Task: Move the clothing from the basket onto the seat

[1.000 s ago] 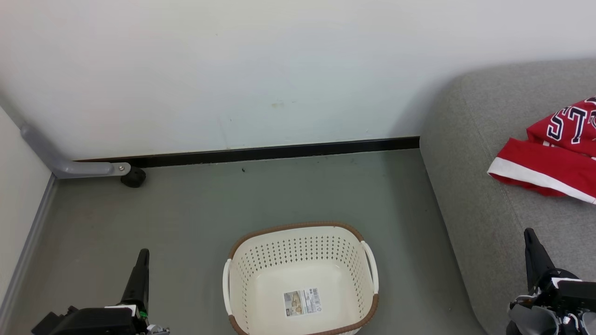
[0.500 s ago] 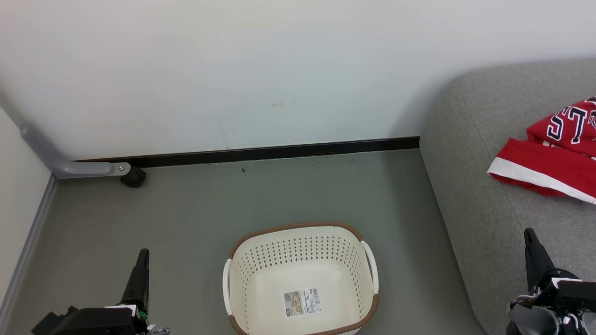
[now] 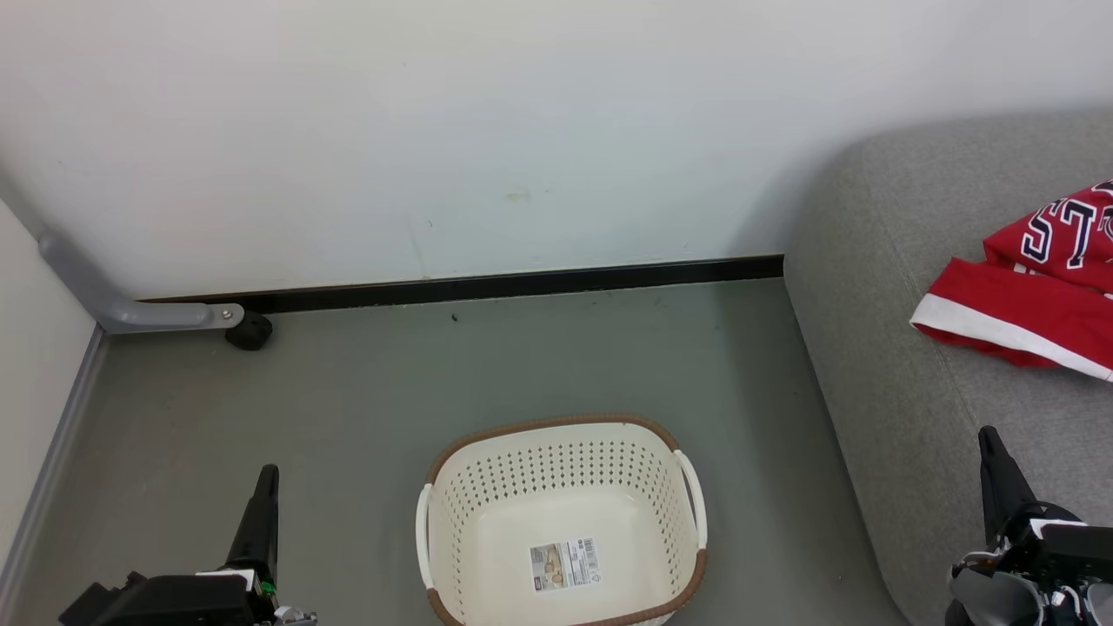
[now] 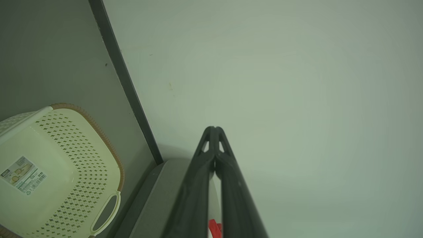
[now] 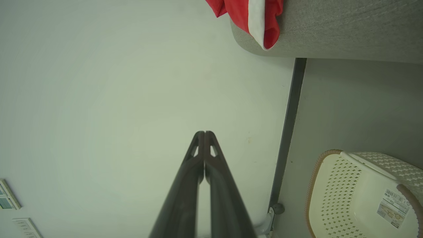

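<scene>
The head view gives me the layout: basket at bottom centre on the floor, seat down the right side, and the clothing lying on the seat at the upper right, well apart from the basket. It also gives me dark-and-white lettering on the upper red piece and a white stripe on the lower one. A grey pipe and a black wheel sit at the left against the wall.

The right wrist view adds the striped end reaching the seat's rounded edge at its top. The left wrist view offers a red scrap at its bottom edge, in the slit of the left gripper.

The head frame's right edge cuts both garments off (so I can't read the word). Pale plates at the right wrist view's lower left are too small to make out. The basket's near rim runs off the bottom.

The basket holds a label stuck to its floor, with bare cream plastic around it.

The left gripper and the right gripper both have their fingers pressed together, tips meeting.
</scene>
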### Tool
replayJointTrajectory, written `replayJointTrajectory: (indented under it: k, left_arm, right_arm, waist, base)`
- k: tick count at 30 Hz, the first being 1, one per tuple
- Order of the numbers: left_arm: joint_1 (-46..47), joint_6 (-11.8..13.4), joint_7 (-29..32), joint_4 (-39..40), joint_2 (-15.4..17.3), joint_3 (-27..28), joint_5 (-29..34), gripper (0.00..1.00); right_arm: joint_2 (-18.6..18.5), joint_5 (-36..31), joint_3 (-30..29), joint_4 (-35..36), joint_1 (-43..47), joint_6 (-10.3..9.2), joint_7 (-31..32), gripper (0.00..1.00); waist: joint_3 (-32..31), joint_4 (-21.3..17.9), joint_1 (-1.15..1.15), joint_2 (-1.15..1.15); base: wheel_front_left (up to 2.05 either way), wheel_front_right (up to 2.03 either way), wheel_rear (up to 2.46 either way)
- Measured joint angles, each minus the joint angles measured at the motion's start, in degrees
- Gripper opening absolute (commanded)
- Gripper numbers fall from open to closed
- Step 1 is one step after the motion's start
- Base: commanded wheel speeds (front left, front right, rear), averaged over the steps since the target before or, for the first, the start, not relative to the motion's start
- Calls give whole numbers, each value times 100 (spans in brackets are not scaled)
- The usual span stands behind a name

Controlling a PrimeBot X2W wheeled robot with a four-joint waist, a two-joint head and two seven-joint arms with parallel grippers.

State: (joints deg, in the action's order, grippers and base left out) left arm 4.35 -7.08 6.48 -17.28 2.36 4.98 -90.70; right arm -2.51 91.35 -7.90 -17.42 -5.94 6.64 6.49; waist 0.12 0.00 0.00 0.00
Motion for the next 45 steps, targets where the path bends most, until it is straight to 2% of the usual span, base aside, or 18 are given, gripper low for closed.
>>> replayJointTrajectory:
  k: [45]
  left_arm:
    - [0, 0, 0, 2, -1, 0, 0, 0]
  right_arm:
    - [1, 0, 1, 1, 1, 0, 0, 0]
  waist:
    - [0, 0, 0, 0]
  base:
    - [0, 0, 0]
